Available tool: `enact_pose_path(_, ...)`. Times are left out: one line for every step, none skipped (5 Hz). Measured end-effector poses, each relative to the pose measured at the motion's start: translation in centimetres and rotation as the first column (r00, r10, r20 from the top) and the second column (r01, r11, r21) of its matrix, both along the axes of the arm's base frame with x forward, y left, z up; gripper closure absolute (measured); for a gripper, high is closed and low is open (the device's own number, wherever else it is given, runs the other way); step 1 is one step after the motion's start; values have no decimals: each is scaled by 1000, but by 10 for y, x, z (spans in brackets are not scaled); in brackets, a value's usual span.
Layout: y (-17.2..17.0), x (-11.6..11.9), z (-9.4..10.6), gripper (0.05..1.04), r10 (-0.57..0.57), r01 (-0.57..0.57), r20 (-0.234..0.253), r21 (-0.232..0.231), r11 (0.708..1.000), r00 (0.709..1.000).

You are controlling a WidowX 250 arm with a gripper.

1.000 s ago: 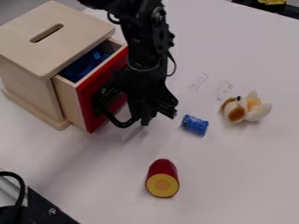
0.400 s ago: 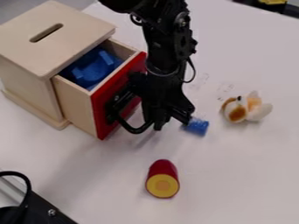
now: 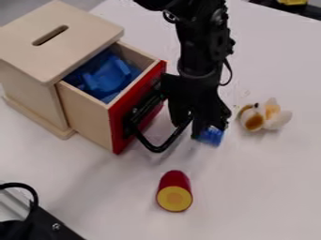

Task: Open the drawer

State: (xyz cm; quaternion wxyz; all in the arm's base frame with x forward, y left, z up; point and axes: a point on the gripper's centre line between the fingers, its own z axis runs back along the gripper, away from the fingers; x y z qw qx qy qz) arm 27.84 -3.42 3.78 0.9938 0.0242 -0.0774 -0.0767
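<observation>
The gripper [image 3: 199, 123] hangs just right of the wooden box [image 3: 31, 70], in front of the drawer's red front, its lower end over the blue cylinder. The drawer [image 3: 87, 112] stands pulled well out of the box, its red front [image 3: 119, 133] facing the lower right. A black loop handle [image 3: 156, 148] sticks out from that front, and its right end meets the gripper; whether it is held cannot be made out. Blue pieces [image 3: 110, 77] lie inside the drawer.
The blue cylinder [image 3: 211, 137] is partly behind the gripper. A red piece with a yellow end [image 3: 174, 190] lies below it, and a white-brown toy [image 3: 264, 116] to its right. Black equipment [image 3: 41, 220] occupies the lower left corner.
The drawer has slid farther out toward the lower right, showing more of the blue pieces. The gripper has moved right and now partly covers the blue cylinder. More of the handle shows.
</observation>
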Motion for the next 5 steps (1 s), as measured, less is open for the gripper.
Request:
enact_pose_path(1,-2,0,133,-3,3,-14,8,1000,1000)
enact_pose_path(2,-1,1,84,5,-5,-8,10,1000,1000)
enact_pose_path(4,-3,3,84,17,-16,-18,24,1000,1000)
enact_pose_path(5,-6,26,84,27,-28,27,19,999,999)
enact_pose_path(7,-13,58,84,40,-41,97,2,999,994)
